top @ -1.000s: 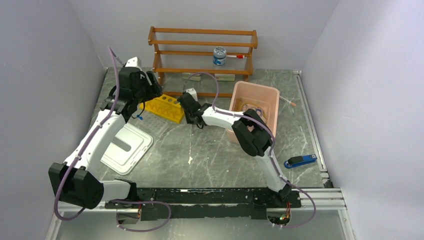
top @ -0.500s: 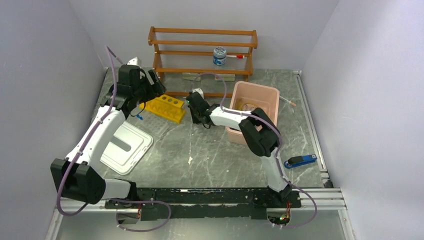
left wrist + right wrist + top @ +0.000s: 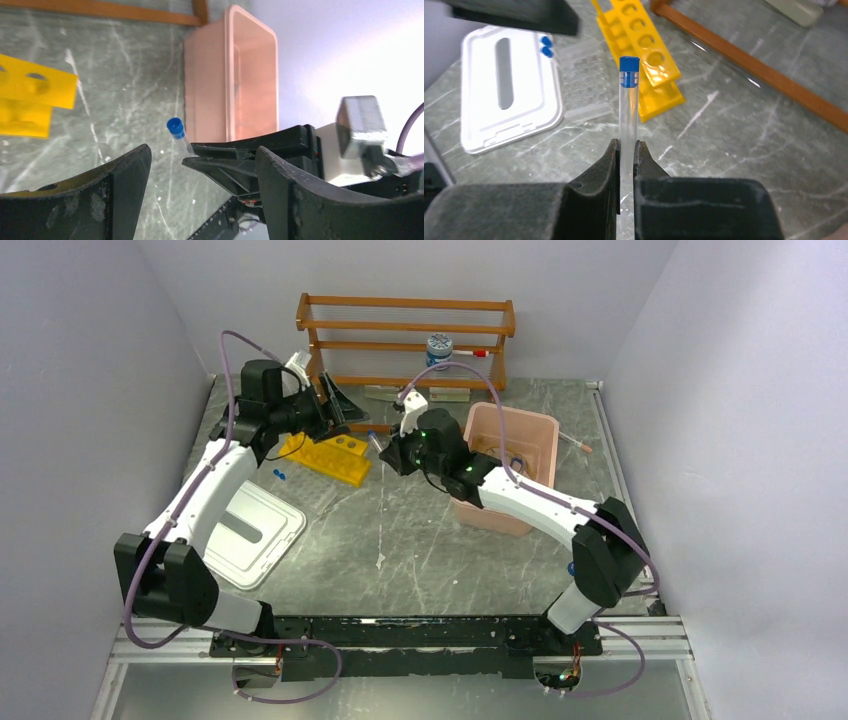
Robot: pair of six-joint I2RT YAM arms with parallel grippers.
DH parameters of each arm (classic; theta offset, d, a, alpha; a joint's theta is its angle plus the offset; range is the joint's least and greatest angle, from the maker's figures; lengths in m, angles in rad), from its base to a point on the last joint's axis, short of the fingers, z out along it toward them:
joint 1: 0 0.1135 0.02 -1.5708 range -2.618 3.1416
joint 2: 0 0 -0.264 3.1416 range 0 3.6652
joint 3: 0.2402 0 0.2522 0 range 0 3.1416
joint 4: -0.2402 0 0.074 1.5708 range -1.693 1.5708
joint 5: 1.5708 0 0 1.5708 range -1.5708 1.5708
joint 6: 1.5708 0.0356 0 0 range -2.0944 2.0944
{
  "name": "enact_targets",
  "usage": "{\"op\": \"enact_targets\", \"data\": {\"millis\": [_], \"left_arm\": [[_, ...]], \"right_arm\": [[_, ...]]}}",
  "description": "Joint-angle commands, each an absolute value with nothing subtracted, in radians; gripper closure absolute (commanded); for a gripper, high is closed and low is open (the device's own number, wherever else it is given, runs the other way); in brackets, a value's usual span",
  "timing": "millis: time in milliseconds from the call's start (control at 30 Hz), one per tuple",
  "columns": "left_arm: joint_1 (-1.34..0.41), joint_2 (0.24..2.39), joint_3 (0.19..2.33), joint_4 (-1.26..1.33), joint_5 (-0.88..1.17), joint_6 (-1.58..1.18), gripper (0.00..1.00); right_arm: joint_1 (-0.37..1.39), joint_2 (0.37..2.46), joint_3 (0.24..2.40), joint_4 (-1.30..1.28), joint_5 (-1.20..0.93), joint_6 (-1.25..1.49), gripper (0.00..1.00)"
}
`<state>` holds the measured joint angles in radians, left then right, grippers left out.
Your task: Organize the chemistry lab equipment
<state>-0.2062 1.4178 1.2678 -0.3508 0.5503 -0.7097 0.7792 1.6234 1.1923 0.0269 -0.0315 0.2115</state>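
My right gripper (image 3: 626,146) is shut on a clear blue-capped tube (image 3: 628,100) and holds it tilted above the table, just right of the yellow test-tube rack (image 3: 644,65). In the top view the right gripper (image 3: 385,447) and tube (image 3: 374,438) hang beside the rack (image 3: 325,455). My left gripper (image 3: 343,408) is open and empty, raised behind the rack and pointing at the tube. In the left wrist view the tube's cap (image 3: 175,127) stands between my open left gripper's (image 3: 203,152) black fingers. Two more blue caps (image 3: 545,45) lie left of the rack.
A pink bin (image 3: 540,430) stands right of the right gripper, with something tan inside. A wooden shelf (image 3: 405,330) at the back holds a white-lidded jar (image 3: 438,350). A white lid (image 3: 250,530) lies at the front left. A thin red-tipped rod (image 3: 575,443) lies right of the bin.
The right gripper has risen with the tube and its elbow has swung right. The left gripper has stayed raised and moved right, towards the tube.
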Motion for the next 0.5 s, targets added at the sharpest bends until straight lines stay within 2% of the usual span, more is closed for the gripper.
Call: {"op": "enact_targets", "data": {"millis": [0, 133, 333, 467], "left_arm": [[-0.204, 1.48, 1.281, -0.341, 0.758, -0.74, 0.21], [-0.204, 1.502, 1.27, -0.354, 0.799, -0.735, 0.24], [-0.204, 1.508, 1.256, -0.378, 0.797, -0.724, 0.51], [-0.204, 1.52, 1.279, -0.422, 0.785, -0.695, 0.65]], "right_arm": [[0.78, 1.584, 1.172, 0.084, -0.183, 0.117, 0.97], [0.779, 1.593, 1.197, 0.059, -0.239, 0.085, 0.97], [0.78, 1.597, 1.203, 0.059, -0.237, 0.064, 0.97], [0.781, 1.597, 1.201, 0.064, -0.229, 0.057, 0.97]]}}
